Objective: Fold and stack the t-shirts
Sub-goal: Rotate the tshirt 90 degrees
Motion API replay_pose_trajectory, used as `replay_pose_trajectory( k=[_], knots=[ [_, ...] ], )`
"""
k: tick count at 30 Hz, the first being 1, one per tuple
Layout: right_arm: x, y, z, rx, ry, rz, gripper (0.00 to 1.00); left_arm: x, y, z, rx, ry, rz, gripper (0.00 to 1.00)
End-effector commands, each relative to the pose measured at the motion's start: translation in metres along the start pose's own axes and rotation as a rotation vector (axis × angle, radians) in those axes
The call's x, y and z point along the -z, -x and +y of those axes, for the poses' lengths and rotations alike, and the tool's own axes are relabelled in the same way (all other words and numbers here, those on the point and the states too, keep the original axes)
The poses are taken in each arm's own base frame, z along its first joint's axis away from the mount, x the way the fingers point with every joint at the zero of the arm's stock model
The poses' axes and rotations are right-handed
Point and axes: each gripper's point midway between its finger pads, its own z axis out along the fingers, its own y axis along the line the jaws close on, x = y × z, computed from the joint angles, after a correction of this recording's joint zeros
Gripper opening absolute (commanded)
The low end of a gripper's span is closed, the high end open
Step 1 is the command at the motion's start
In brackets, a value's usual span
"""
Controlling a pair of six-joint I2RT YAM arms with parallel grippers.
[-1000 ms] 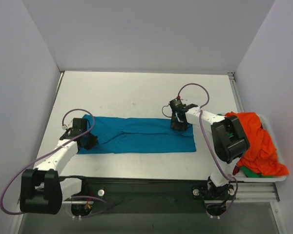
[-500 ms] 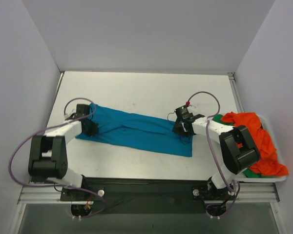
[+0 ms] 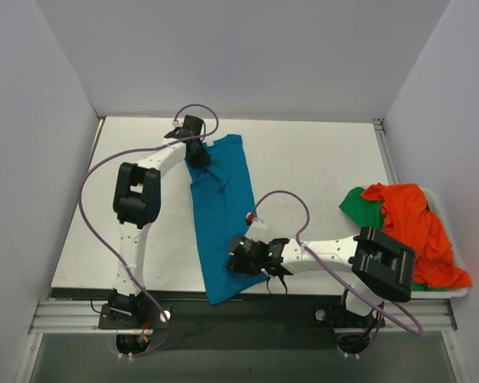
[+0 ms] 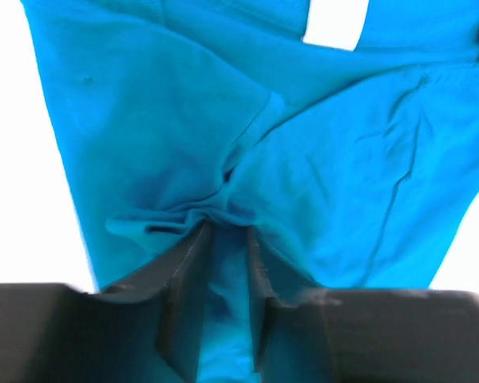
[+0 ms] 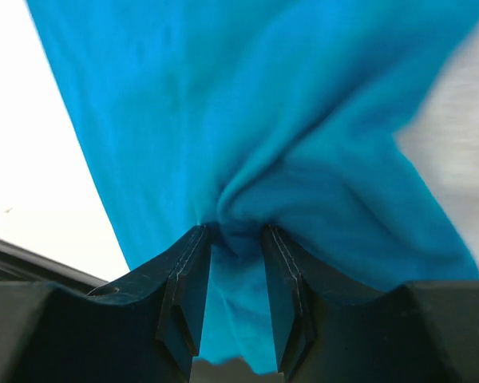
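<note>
Claws are both partly open on the teal shirt: L claw at one end, R claw at the other. It's stretched long between them, prob. so it's kept flat for folding. Orange shirt & green shirt are piled well apart, on R claw's right, not yet folded.

We see a white tabletop spreading beneath both the left gripper and the right gripper. Plain pale walls rise beyond the left gripper and on either side. Well to the right of the right gripper, a white tray sits at the table's edge. Just nearer than the right gripper, a metal rail runs along the table's front, with a dark panel beside it.
</note>
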Motion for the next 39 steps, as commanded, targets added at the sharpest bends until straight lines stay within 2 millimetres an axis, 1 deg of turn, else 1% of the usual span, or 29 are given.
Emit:
replay_pose_trajectory(
  k=[1,2,3,5,6,7,9,12,13,15,16,18,19,20,21,22,23,24,25,26,27,29,30,31,32,33,36,37,39],
  knots=[
    [-0.002,0.001,0.005,0.022,-0.085,-0.034,0.34,-0.029,-0.049,0.001,-0.152,-0.026,0.215,0.37],
    [-0.002,0.001,0.007,0.031,-0.082,-0.029,0.34,-0.031,-0.045,-0.007,-0.167,-0.053,0.214,0.43],
    [0.000,0.004,0.012,0.043,-0.074,-0.033,0.34,-0.035,-0.038,-0.022,-0.182,-0.096,0.218,0.52],
    [0.006,0.008,0.016,0.059,-0.060,-0.042,0.34,-0.036,-0.034,-0.037,-0.220,-0.161,0.233,0.57],
    [0.010,0.011,0.017,0.067,-0.056,-0.053,0.35,-0.029,-0.019,-0.056,-0.227,-0.224,0.201,0.64],
    [0.017,0.015,0.020,0.085,-0.040,-0.059,0.35,-0.029,-0.019,-0.065,-0.237,-0.277,0.217,0.67],
    [0.027,0.020,0.021,0.111,-0.038,-0.074,0.35,-0.016,0.003,-0.090,-0.245,-0.373,0.159,0.74],
    [0.050,0.032,0.010,0.152,-0.067,-0.139,0.36,0.008,0.031,-0.120,-0.235,-0.540,0.097,0.85],
    [0.059,0.037,0.000,0.160,-0.087,-0.161,0.37,0.023,0.043,-0.132,-0.223,-0.595,0.080,0.87],
    [0.064,0.037,-0.011,0.183,-0.099,-0.164,0.40,0.041,0.065,-0.141,-0.201,-0.665,0.038,0.89],
    [0.068,0.040,-0.015,0.189,-0.101,-0.171,0.40,0.058,0.073,-0.149,-0.178,-0.709,0.031,0.89],
    [0.067,0.038,-0.022,0.247,-0.113,-0.160,0.41,0.075,0.089,-0.151,-0.153,-0.740,0.002,0.90],
    [0.064,0.035,-0.024,0.274,-0.128,-0.146,0.41,0.103,0.099,-0.158,-0.147,-0.775,-0.032,0.90],
    [0.064,0.034,-0.022,0.306,-0.127,-0.133,0.41,0.103,0.095,-0.155,-0.142,-0.774,-0.030,0.90],
    [0.062,0.032,-0.022,0.319,-0.137,-0.120,0.41,0.133,0.105,-0.159,-0.147,-0.791,-0.080,0.90],
    [0.057,0.028,-0.026,0.335,-0.160,-0.101,0.41,0.140,0.102,-0.157,-0.138,-0.778,-0.084,0.90],
    [0.054,0.024,-0.028,0.342,-0.168,-0.085,0.41,0.134,0.090,-0.145,-0.122,-0.739,-0.056,0.89],
    [0.053,0.021,-0.028,0.346,-0.172,-0.071,0.40,0.137,0.083,-0.140,-0.109,-0.719,-0.050,0.87],
    [0.049,0.017,-0.031,0.357,-0.188,-0.059,0.40,0.169,0.087,-0.139,-0.087,-0.723,-0.094,0.86],
    [0.047,0.014,-0.033,0.364,-0.194,-0.052,0.40,0.176,0.083,-0.133,-0.072,-0.712,-0.105,0.84],
    [0.045,0.010,-0.037,0.370,-0.206,-0.039,0.40,0.182,0.064,-0.113,-0.043,-0.654,-0.107,0.81],
    [0.038,0.001,-0.044,0.385,-0.232,-0.012,0.40,0.189,0.045,-0.092,0.004,-0.624,-0.113,0.77],
    [0.037,-0.004,-0.048,0.395,-0.242,0.009,0.39,0.193,0.025,-0.065,0.031,-0.562,-0.118,0.75],
    [0.035,-0.009,-0.052,0.397,-0.258,0.018,0.39,0.194,0.007,-0.055,0.043,-0.540,-0.107,0.73],
    [0.035,-0.013,-0.056,0.403,-0.268,0.025,0.39,0.195,-0.002,-0.043,0.049,-0.523,-0.113,0.71],
    [0.036,-0.018,-0.060,0.407,-0.278,0.029,0.38,0.192,-0.026,-0.015,0.060,-0.466,-0.105,0.70],
    [0.042,-0.032,-0.079,0.399,-0.316,0.047,0.37,0.197,-0.055,0.011,0.062,-0.441,-0.108,0.68],
    [0.043,-0.036,-0.088,0.385,-0.326,0.049,0.37,0.186,-0.077,0.031,0.054,-0.393,-0.073,0.66],
    [0.047,-0.040,-0.090,0.372,-0.314,0.041,0.36,0.185,-0.092,0.048,0.037,-0.359,-0.070,0.64]
  ],
)
